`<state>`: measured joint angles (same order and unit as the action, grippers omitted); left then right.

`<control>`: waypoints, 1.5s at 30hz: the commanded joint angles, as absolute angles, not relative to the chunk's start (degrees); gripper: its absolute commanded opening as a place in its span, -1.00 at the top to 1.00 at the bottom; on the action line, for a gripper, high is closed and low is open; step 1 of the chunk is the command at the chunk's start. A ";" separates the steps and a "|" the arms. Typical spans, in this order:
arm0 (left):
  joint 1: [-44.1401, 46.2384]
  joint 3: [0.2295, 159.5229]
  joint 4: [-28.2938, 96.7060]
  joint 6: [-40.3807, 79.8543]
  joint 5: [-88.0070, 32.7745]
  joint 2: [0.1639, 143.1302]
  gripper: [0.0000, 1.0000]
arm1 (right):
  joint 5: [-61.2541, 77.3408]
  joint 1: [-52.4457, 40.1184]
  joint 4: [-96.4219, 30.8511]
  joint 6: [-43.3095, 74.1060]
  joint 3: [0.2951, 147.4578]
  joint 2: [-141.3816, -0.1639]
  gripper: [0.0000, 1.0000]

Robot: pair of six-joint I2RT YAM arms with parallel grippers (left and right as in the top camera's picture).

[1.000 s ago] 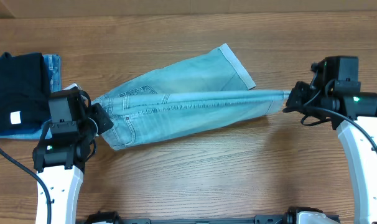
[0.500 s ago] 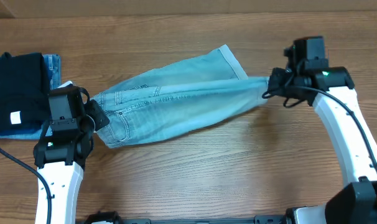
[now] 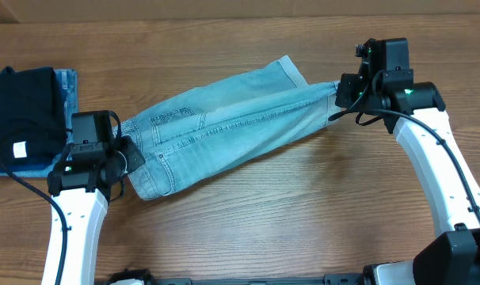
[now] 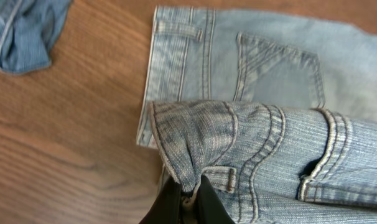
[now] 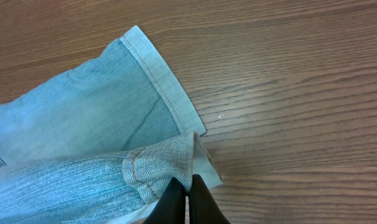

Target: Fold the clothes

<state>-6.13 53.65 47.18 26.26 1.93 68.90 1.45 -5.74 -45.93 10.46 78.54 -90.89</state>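
Shorts [image 3: 224,127] lie on a slant across the middle of the table [image 3: 303,214], waistband end at the lower left and cuffed hems at the upper right. They are doubled lengthwise, one leg drawn over the other, and the lower leg's cuff [image 3: 294,73] pokes out past the top layer at the far end.

The left gripper [image 3: 132,155] is at the waistband end. In the left wrist view its fingers [image 4: 173,200] are pressed together on a bunched fold of the waistband [image 4: 195,134], just beside a belt loop. That fold is raised above the lower layer, which lies flat on the wood with a back pocket [image 4: 279,74] showing.

The right gripper [image 3: 340,89] is at the opposite end. In the right wrist view its fingers [image 5: 202,200] are pinched shut on the corner of the upper leg's hem [image 5: 167,165], which is rolled and crumpled at the grip. The lower cuff lies flat on the table just beyond it.

Between the two grips the top layer runs as a long, loosely stretched band with a stitched seam along it.

The table is brown wood grain. At its left edge, well apart from the right arm and near the left one, a black garment [image 3: 22,103] with a white tag [image 3: 20,150] sits folded on a darker denim piece [image 3: 66,82]. A corner of blue denim shows at the top left of the left wrist view.
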 commanded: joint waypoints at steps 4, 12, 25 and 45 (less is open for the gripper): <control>-6.72 55.24 46.54 27.05 1.93 69.32 0.67 | -0.82 -5.48 -45.45 10.41 80.66 -90.91 0.92; -6.72 55.24 49.93 27.05 -6.39 69.32 0.16 | -0.82 -5.48 -45.50 10.41 80.66 -90.91 0.92; -6.72 54.81 54.76 27.03 0.67 71.18 0.11 | -0.82 -5.48 -46.24 10.41 80.66 -90.91 0.92; -6.72 54.76 44.03 22.22 -10.57 85.71 0.50 | -0.82 -5.48 -46.37 10.41 80.66 -90.91 0.92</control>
